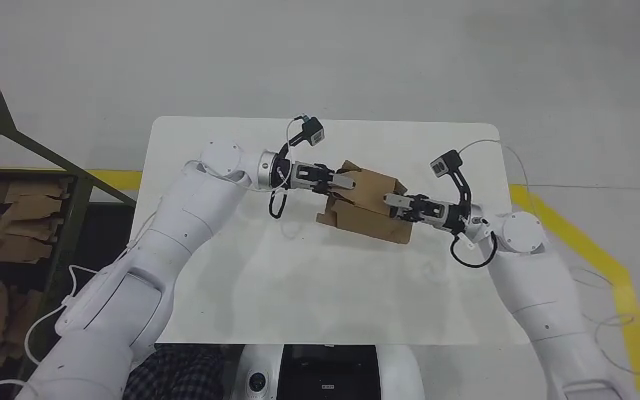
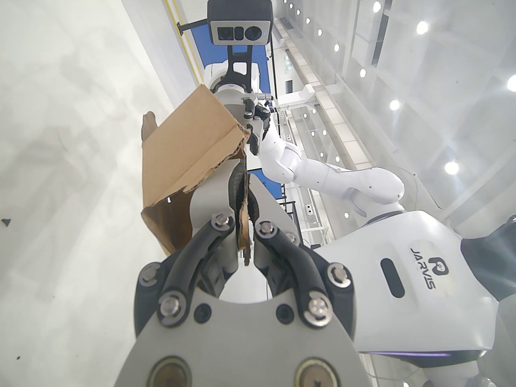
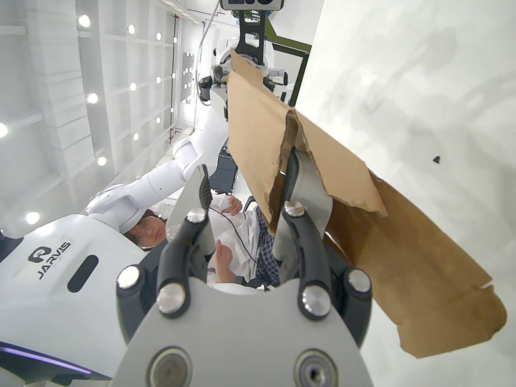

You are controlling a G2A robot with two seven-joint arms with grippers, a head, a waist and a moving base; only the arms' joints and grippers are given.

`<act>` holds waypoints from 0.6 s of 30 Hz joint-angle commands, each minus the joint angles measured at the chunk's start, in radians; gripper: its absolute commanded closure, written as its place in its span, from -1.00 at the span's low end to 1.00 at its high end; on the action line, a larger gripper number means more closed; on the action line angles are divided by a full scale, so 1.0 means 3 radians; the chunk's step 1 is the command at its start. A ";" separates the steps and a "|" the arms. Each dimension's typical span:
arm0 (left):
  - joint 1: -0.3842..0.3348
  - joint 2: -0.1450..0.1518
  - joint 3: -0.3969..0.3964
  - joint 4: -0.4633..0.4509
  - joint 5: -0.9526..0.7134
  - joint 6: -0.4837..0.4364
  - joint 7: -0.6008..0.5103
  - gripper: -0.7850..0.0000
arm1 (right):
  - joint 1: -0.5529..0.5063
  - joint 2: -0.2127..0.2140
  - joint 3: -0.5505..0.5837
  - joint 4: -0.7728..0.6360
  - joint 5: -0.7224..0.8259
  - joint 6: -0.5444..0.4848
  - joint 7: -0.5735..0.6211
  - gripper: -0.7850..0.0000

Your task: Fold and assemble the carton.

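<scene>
Carton (image 1: 365,200), part-folded, over table (image 1: 250,290).
Left gripper (image 2: 242,187) pinches a flap edge; right gripper (image 3: 246,167) is partly open, one finger seemingly tucked under a fold.

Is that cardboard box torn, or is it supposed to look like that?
It looks torn. The carton has a ragged, frayed edge where the left gripper clamps it, and another beside the open right gripper. Clean-cut flaps would be straight.

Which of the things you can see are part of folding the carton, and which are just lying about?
Part of the job: the carton; the left claw, shut on one carton edge; the right claw, open at the opposite end; the white table.

Lying about: brown cardboard pieces piled beyond the table's side; the green frame bar beside them.
</scene>
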 commanded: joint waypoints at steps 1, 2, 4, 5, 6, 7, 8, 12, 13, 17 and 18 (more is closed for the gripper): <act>0.0000 0.0003 0.0007 -0.0003 -0.0014 0.0000 0.0000 1.00 | 0.0008 -0.0004 -0.0020 0.0009 0.0009 0.0000 -0.0005 0.18; -0.0001 0.0004 0.0013 -0.0008 -0.0016 0.0002 -0.0002 1.00 | 0.0012 -0.0006 -0.0031 0.0012 0.0017 0.0000 -0.0002 0.18; -0.0001 0.0005 0.0029 -0.0016 -0.0017 0.0010 -0.0010 1.00 | 0.0020 -0.0009 -0.0046 0.0024 0.0038 0.0000 0.0004 0.22; -0.0003 0.0005 0.0039 -0.0023 -0.0014 0.0014 -0.0014 1.00 | 0.0025 -0.0010 -0.0053 0.0032 0.0042 0.0000 0.0005 0.25; -0.0004 0.0006 0.0045 -0.0026 -0.0015 0.0014 -0.0014 1.00 | 0.0031 -0.0011 -0.0058 0.0041 0.0043 0.0001 -0.0002 0.29; -0.0005 0.0007 0.0052 -0.0026 -0.0013 0.0015 -0.0015 1.00 | 0.0036 -0.0013 -0.0063 0.0050 0.0046 0.0002 -0.0010 0.32; -0.0006 0.0008 0.0057 -0.0025 -0.0020 0.0018 -0.0018 1.00 | 0.0041 -0.0014 -0.0070 0.0057 0.0049 0.0006 -0.0012 0.35; -0.0011 0.0012 0.0076 -0.0026 -0.0030 0.0016 -0.0016 1.00 | 0.0060 -0.0017 -0.0086 0.0086 0.0052 0.0003 -0.0027 0.66; -0.0010 0.0014 0.0079 -0.0022 -0.0034 0.0019 -0.0019 1.00 | 0.0063 -0.0018 -0.0090 0.0091 0.0051 0.0003 -0.0029 0.84; -0.0015 0.0023 0.0083 -0.0006 -0.0037 0.0015 -0.0015 1.00 | 0.0072 -0.0018 -0.0098 0.0104 0.0052 0.0000 -0.0022 1.00; -0.0016 0.0026 0.0083 -0.0005 -0.0038 0.0014 -0.0014 0.98 | 0.0073 -0.0017 -0.0099 0.0109 0.0051 0.0001 -0.0019 1.00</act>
